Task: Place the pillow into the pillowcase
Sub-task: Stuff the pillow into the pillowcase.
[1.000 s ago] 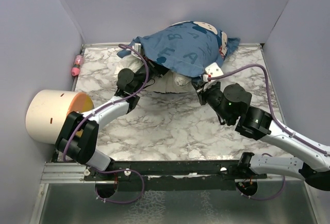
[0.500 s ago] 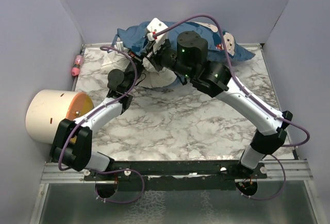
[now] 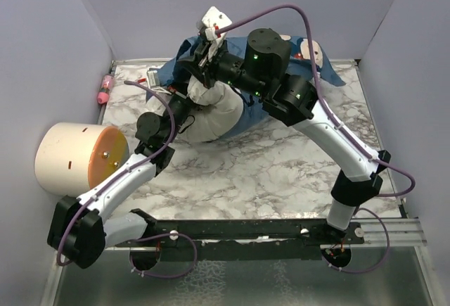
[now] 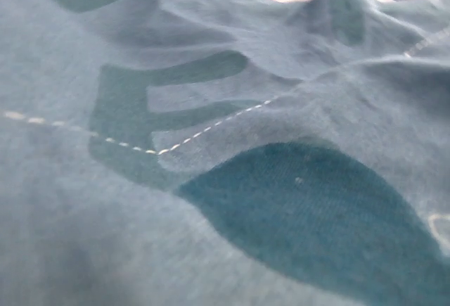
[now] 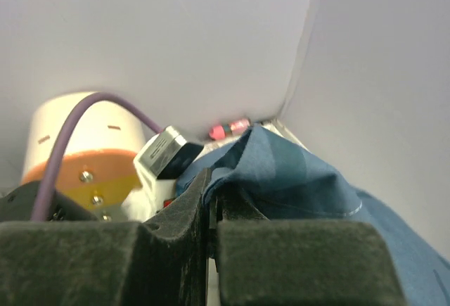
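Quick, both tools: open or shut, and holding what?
Left tool: shut, up against the pillowcase; whether it holds any cloth cannot be told.
Right tool: shut on the pillowcase's edge.

Marble-pattern tabletop [image 3: 267, 172]. Cream cylinder [image 3: 74, 158] on its side at the left edge, orange end face pointing right. Small pink object [image 3: 105, 89] in the far-left corner, beside the grey-lavender wall [image 3: 42, 53].

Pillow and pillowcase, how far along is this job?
Partly done. The pillowcase appears to cover the pillow's far part, while the near end bulges out bare and white. In hand: the right gripper has its fingers shut on the case's blue edge, raised above the pillow. The left gripper is shut beside that opening, its hold hidden. Left: draw the case over the exposed end.
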### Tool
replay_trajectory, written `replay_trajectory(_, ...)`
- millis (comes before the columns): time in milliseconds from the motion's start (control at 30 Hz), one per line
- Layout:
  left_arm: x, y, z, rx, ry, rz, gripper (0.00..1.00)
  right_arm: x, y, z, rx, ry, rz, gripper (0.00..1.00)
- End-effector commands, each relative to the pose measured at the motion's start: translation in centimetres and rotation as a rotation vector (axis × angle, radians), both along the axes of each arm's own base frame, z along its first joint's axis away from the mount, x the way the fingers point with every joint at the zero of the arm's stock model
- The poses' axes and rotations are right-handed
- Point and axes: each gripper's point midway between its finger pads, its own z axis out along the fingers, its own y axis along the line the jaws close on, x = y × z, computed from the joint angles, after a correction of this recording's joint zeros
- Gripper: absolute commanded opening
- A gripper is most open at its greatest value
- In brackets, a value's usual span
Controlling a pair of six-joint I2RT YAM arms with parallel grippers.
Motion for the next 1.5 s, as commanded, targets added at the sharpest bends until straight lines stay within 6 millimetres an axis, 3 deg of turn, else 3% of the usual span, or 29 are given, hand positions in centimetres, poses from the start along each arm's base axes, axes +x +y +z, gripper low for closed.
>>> replay_trajectory(0, -5.7, -3.2, 2.1, 0.035, -0.044, -0.217, 0.00, -5.3, 3.9, 6.5, 0.269, -0.126, 0.252, 0.01)
replay_trajectory(100, -5.9, -1.4, 2.1, 0.028, -0.018, -0.142, 0.00, -4.0, 6.5, 3.0, 0.210, -0.077, 0.252, 0.01)
replay_trajectory(167, -5.4, 0.2, 0.7, 0.036, 0.044, -0.060, 0.00, -3.2, 7.9, 0.7, 0.172, -0.044, 0.250, 0.01)
replay_trajectory(267, -3.8, 2.8, -4.8, 0.048, 0.228, 0.049, 0.00, -0.9, 8.9, -4.5, 0.103, 0.031, 0.196, 0.01)
replay_trajectory(367, -2.0, 4.5, -10.7, 0.012, 0.411, 0.026, 0.00, 1.6, 8.8, -9.9, 0.038, 0.161, 0.190, 0.01)
replay_trajectory(467, -0.6, 4.7, -14.8, 0.015, 0.527, -0.019, 0.00, 2.8, 7.9, -14.1, -0.030, 0.251, 0.191, 0.15)
replay_trajectory(567, 1.0, 4.9, -17.5, 0.045, 0.604, -0.020, 0.00, 2.5, 6.6, -15.1, -0.035, 0.259, 0.202, 0.33)
replay_trajectory(667, 3.1, 5.3, -19.8, 0.022, 0.689, -0.032, 0.00, 2.6, 5.7, -14.3, -0.022, 0.235, 0.196, 0.50)
replay_trajectory(833, 6.8, 6.5, -22.1, -0.067, 0.759, -0.090, 0.00, 0.2, 2.9, -11.0, 0.020, 0.136, 0.255, 0.67)
replay_trajectory(900, 7.9, 6.5, -22.9, -0.074, 0.773, -0.109, 0.00, -0.8, 0.7, -9.2, 0.062, 0.069, 0.241, 0.79)
replay_trajectory(1033, 9.4, 6.1, -23.4, -0.060, 0.774, -0.134, 0.00, -1.6, -4.3, -8.4, 0.064, 0.015, 0.126, 0.94)
replay_trajectory(1133, 10.0, 6.1, -23.8, -0.045, 0.773, -0.128, 0.00, -1.1, -7.7, -11.1, 0.019, 0.054, -0.018, 0.99)
replay_trajectory(1267, 10.4, 6.0, -24.4, -0.041, 0.775, -0.129, 0.00, 0.2, -10.4, -18.7, -0.052, 0.217, -0.199, 0.99)
replay_trajectory(1367, 10.3, 6.1, -24.4, -0.034, 0.772, -0.123, 0.00, 0.6, -11.1, -24.7, -0.065, 0.357, -0.286, 0.86)
replay_trajectory(1467, 10.1, 6.1, -24.6, -0.018, 0.775, -0.120, 0.00, 1.1, -10.9, -28.2, -0.036, 0.432, -0.350, 0.77)
